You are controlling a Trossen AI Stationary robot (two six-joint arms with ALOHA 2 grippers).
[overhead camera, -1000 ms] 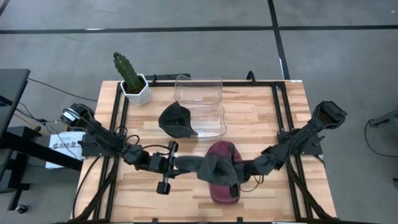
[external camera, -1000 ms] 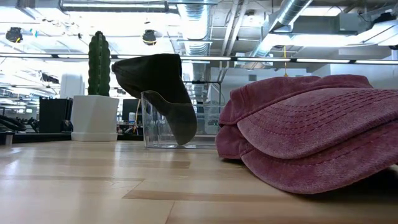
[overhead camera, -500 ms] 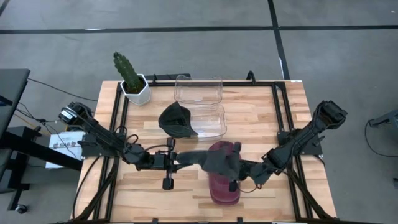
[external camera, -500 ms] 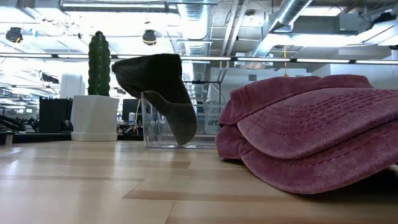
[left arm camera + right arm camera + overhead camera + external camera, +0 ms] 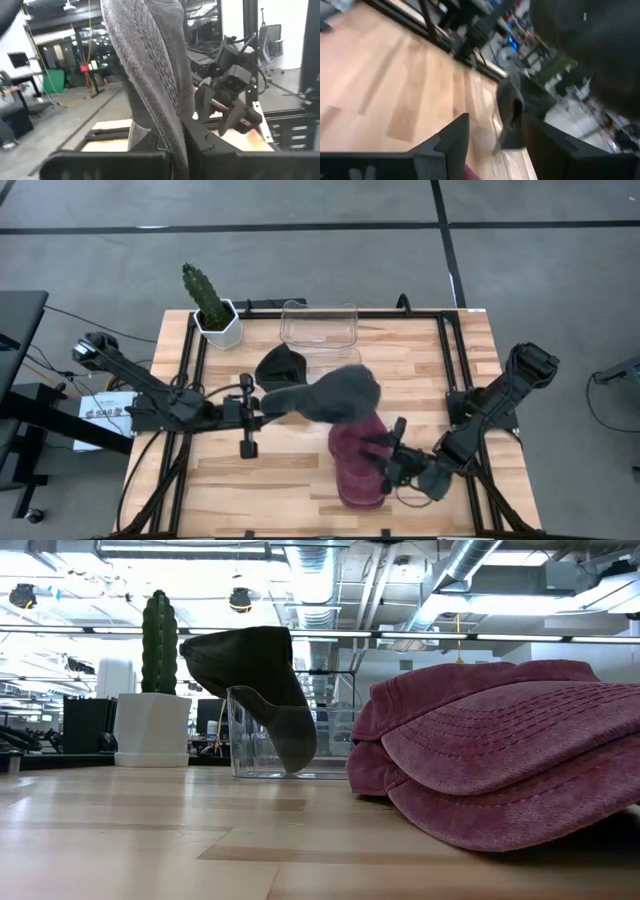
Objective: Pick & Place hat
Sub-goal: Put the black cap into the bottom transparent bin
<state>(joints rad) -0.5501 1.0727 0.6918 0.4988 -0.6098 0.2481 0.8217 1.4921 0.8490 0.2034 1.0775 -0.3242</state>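
Note:
My left gripper [image 5: 264, 408] is shut on a grey hat [image 5: 335, 395], which reaches from it toward the table's right, above the far end of a maroon cap [image 5: 358, 475] lying near the front edge. In the left wrist view the grey hat [image 5: 150, 65] fills the middle. My right gripper [image 5: 392, 465] stands open beside the maroon cap's right side, holding nothing. A black cap [image 5: 278, 368] leans with its brim over the wall of a clear bin [image 5: 250, 745]. The low view shows the maroon cap [image 5: 500, 760] close up. My left gripper pinches the grey hat's left end [image 5: 167, 125] between its two fingers, coming level from the table's left. One layer or several, I cannot tell. The hat stretches away from the fingers toward the right, held off the table, over the maroon cap.
A second clear bin [image 5: 320, 325] stands at the far edge, behind the one with the black cap. A cactus in a white pot [image 5: 212, 308] occupies the far left corner. Black rails run along both sides of the wooden top [image 5: 420, 380].
My right gripper has opened, let go of the grey hat and drawn back toward the near right. My left gripper has carried the hat toward the far left. The hat, held between my grippers above the maroon cap before, now spreads out higher, toward the bins.

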